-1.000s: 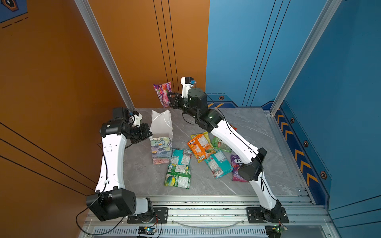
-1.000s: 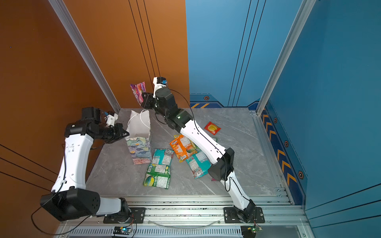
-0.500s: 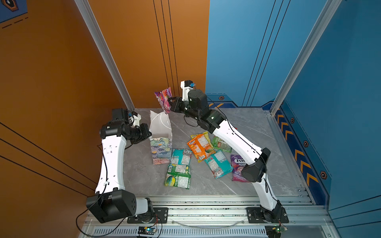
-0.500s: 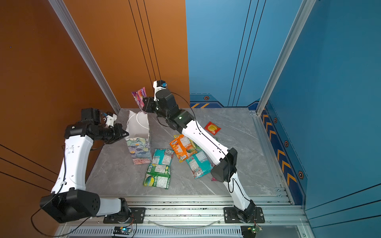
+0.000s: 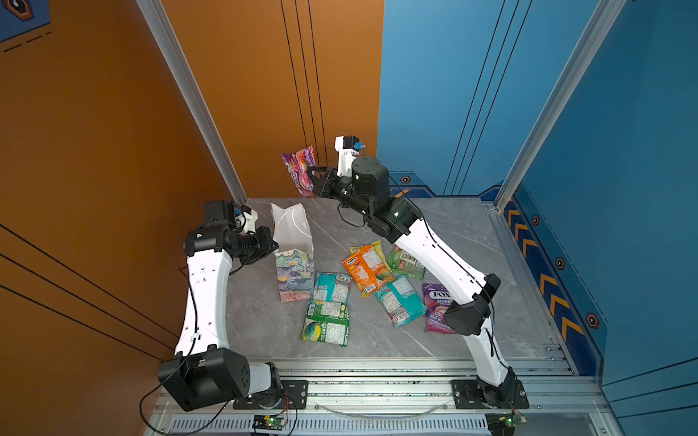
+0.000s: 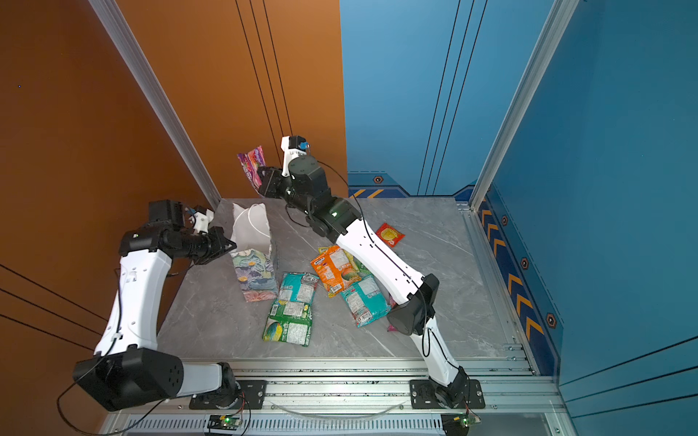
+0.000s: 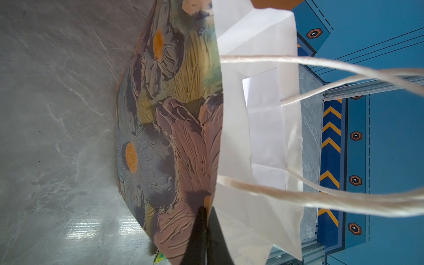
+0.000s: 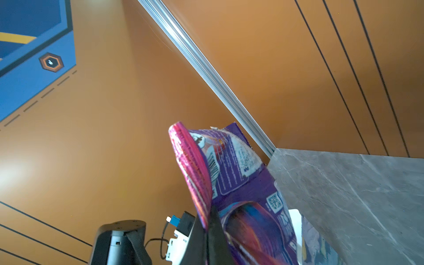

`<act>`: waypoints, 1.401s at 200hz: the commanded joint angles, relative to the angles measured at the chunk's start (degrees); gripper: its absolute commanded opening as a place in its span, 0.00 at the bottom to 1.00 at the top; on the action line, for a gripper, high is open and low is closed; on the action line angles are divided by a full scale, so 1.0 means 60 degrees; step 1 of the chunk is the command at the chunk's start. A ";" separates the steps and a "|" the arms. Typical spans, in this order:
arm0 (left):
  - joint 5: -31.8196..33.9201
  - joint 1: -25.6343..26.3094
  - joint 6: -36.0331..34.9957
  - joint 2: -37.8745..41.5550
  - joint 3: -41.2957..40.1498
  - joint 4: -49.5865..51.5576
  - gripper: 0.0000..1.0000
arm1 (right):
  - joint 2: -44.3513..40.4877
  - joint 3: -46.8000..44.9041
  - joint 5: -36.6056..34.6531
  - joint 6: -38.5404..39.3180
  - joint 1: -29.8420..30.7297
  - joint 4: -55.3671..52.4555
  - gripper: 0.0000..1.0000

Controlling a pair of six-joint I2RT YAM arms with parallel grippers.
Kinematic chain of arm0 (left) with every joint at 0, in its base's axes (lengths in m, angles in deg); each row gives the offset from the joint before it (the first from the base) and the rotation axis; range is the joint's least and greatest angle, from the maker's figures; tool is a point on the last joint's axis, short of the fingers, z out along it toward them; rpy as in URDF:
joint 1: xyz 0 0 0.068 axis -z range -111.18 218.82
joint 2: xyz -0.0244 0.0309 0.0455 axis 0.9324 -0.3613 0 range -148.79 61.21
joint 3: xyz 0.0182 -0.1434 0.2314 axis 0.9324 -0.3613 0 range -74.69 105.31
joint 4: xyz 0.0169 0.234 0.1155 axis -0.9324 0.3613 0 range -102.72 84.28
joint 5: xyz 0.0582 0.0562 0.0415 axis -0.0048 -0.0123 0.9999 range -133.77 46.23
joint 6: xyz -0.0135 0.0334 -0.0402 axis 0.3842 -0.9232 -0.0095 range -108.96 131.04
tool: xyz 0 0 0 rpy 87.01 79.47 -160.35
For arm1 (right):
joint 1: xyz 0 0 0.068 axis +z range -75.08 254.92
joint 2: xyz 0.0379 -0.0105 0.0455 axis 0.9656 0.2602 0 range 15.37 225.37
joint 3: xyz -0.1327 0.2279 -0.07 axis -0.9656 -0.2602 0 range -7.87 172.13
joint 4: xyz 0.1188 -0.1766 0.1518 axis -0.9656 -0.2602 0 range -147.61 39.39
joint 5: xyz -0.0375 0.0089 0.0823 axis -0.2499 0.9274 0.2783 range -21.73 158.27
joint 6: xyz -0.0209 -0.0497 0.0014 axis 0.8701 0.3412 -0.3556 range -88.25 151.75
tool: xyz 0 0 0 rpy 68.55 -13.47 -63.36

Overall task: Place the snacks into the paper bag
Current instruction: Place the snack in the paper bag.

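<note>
Purple snack packet [image 5: 300,170] hangs pinched in the right gripper [image 5: 311,180], held aloft beyond the far side of the paper bag [image 5: 294,264], while the left gripper [image 5: 275,247] clamps the bag's rim. The other snacks [image 5: 328,298] lie flat on the grey table [image 5: 453,234] beside the bag.

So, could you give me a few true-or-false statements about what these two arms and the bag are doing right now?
1. The right gripper holds a purple packet up in the air. True.
2. The left gripper is open and touches nothing. False: it is shut on the rim of the paper bag.
3. The paper bag lies flat on its side. False: it stands upright with its mouth open.
4. An orange packet lies on the table. True.
5. The small red packet is inside the bag. False: it lies on the table, apart from the other packets.
</note>
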 commanded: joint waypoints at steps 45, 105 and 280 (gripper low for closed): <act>-0.0343 -0.0072 0.0140 0.0136 -0.0136 -0.0033 0.00 | 0.0255 0.0418 -0.0043 -0.0378 0.0295 0.1043 0.00; -0.0264 -0.0078 0.0423 0.0203 -0.0245 -0.0187 0.00 | -0.0104 0.0073 -0.0113 -0.0319 0.0470 0.0462 0.00; -0.0111 -0.0262 0.1179 0.0684 -0.0824 -0.0924 0.00 | -0.2737 -0.4057 -0.0706 -0.0392 0.0610 0.0454 0.00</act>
